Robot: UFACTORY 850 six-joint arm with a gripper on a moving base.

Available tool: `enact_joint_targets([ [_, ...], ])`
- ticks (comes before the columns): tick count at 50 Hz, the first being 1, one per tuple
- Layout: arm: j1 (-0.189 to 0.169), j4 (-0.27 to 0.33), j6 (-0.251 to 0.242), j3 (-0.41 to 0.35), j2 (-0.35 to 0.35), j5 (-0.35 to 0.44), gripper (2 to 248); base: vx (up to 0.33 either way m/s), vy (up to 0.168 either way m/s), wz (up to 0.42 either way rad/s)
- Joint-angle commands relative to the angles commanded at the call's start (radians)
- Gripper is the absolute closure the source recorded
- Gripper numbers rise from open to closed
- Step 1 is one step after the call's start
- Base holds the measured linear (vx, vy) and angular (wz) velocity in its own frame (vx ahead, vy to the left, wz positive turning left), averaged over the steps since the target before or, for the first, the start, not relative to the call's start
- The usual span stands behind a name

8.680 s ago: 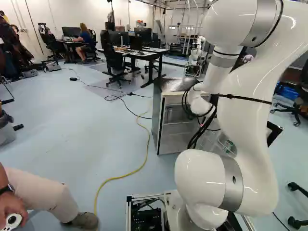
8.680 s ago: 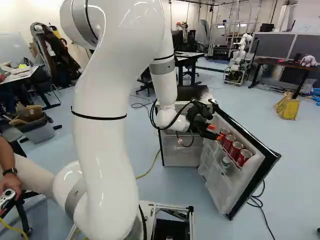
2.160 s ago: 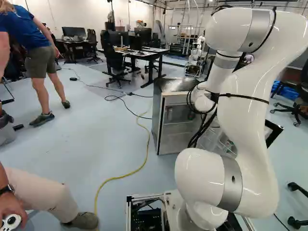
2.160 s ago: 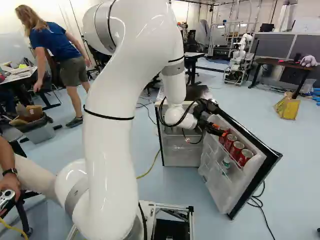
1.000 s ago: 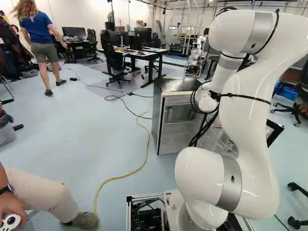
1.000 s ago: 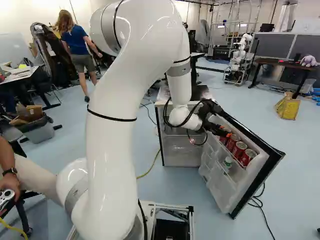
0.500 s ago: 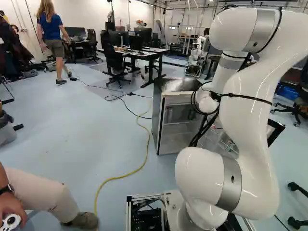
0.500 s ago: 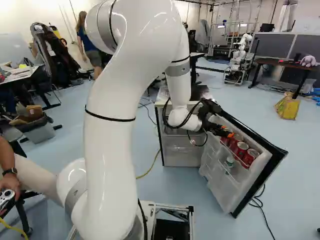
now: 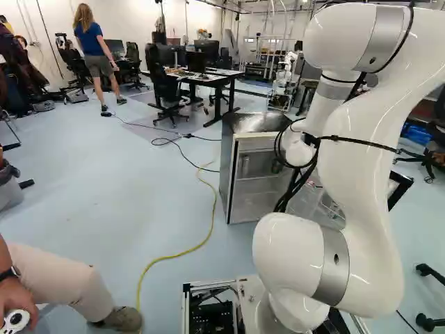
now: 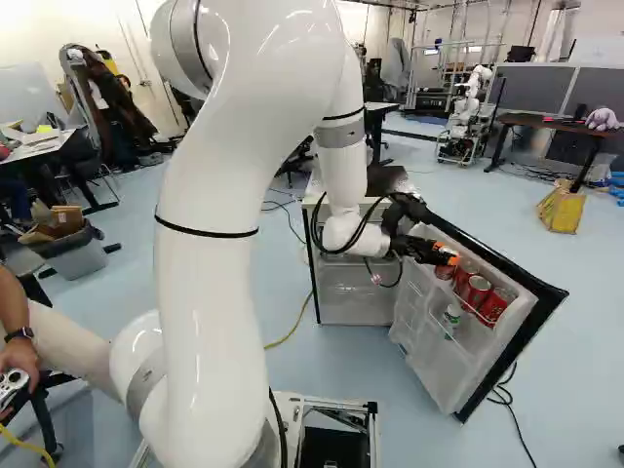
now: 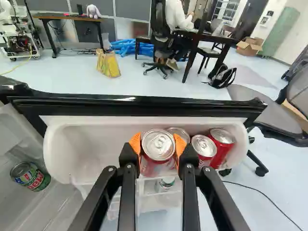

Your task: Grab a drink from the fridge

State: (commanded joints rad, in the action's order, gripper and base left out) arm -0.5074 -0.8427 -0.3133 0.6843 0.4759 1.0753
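Observation:
In the right base view my gripper (image 10: 448, 257) is at the top rack of the open fridge door (image 10: 529, 322), at the near end of a row of red cans (image 10: 478, 290). The wrist view has the gripper (image 11: 158, 146) shut on one upright red can (image 11: 159, 150), an orange pad against each side. This can is still low at the rack. Several more red cans (image 11: 203, 147) stand close behind and beside it in the rack (image 11: 91, 144). The fridge body (image 9: 256, 188) stands behind the arm's wrist in the left base view.
A green-and-red can (image 11: 30, 176) lies beyond the rack's end, and a green-and-white bottle (image 10: 452, 315) sits lower in the door. An office chair (image 11: 269, 108) stands past the door. Another robot (image 10: 466, 117) is far back. A person's leg (image 9: 59, 282) is beside the base.
The fingers, apart around 9 seconds ago, have closed on the can. The door has swung farther out, carrying its cans, and my gripper has shifted with it. A person has walked away. The base has not moved.

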Motion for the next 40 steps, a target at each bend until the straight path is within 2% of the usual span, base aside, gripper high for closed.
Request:
enact_joint_targets([
  [13,0.009,0.0,0.0,-0.039,-0.028,0.051,159,0.0,0.0,0.0],
  [28,0.03,0.0,0.0,-0.098,-0.07,0.057,159,0.0,0.0,0.0],
  [40,0.06,0.0,0.0,-0.15,-0.108,0.057,159,0.0,0.0,0.0],
])
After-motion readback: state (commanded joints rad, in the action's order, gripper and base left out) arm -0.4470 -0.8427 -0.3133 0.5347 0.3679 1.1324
